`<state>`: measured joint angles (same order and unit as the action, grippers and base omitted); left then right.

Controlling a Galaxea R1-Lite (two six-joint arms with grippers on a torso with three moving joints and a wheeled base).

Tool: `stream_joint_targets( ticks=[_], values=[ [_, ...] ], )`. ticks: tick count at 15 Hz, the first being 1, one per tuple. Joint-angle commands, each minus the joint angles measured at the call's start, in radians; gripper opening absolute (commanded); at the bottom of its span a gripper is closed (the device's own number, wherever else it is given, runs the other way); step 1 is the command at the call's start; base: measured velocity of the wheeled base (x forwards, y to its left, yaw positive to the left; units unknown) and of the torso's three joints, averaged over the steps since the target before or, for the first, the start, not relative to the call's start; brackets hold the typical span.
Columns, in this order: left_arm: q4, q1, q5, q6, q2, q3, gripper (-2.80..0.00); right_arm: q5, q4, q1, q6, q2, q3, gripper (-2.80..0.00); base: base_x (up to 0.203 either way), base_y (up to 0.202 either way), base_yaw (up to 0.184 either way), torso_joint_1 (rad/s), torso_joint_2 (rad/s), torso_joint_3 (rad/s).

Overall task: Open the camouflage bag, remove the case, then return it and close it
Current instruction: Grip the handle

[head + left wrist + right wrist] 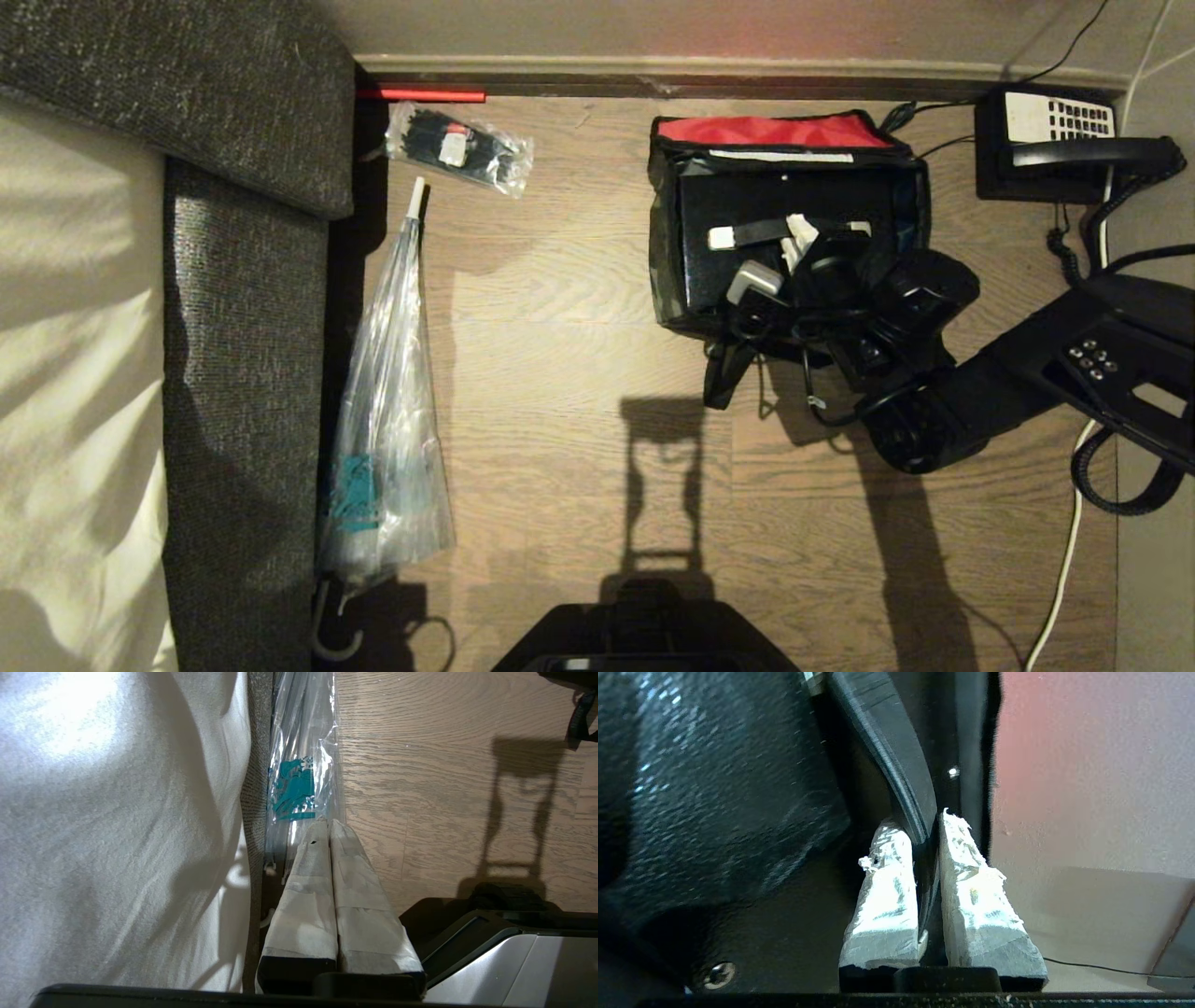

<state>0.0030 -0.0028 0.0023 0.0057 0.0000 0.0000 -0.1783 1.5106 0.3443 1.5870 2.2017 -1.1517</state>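
Case [784,201] is pinched by its top bar in the right gripper [928,849], probably for lifting from the bag [665,243]; left gripper [330,828] is parked shut near the bed [117,835].

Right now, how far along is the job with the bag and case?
Done: the camouflage bag stands open, red lid back. In hand: the right hand is shut on the handle of the case, which sits inside the bag; going out or coming back, I cannot tell. Left: at least closing the bag. The left hand idles by the bed.
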Motion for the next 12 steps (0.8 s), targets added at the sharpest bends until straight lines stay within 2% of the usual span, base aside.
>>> stream_joint_targets(
  ticks=[1,12],
  values=[
    [0.002,0.0,-0.001,0.0,0.0,0.0,-2.8,0.003,0.019,0.009,0.011,-0.043,0.0,-2.8,0.0,0.0,0.0,0.0,0.0,0.0],
    [0.0,0.0,-0.001,0.0,0.0,0.002,-2.8,0.022,0.019,0.016,0.032,-0.132,0.055,-2.8,0.0,0.0,0.0,0.0,0.0,0.0]
  ],
)
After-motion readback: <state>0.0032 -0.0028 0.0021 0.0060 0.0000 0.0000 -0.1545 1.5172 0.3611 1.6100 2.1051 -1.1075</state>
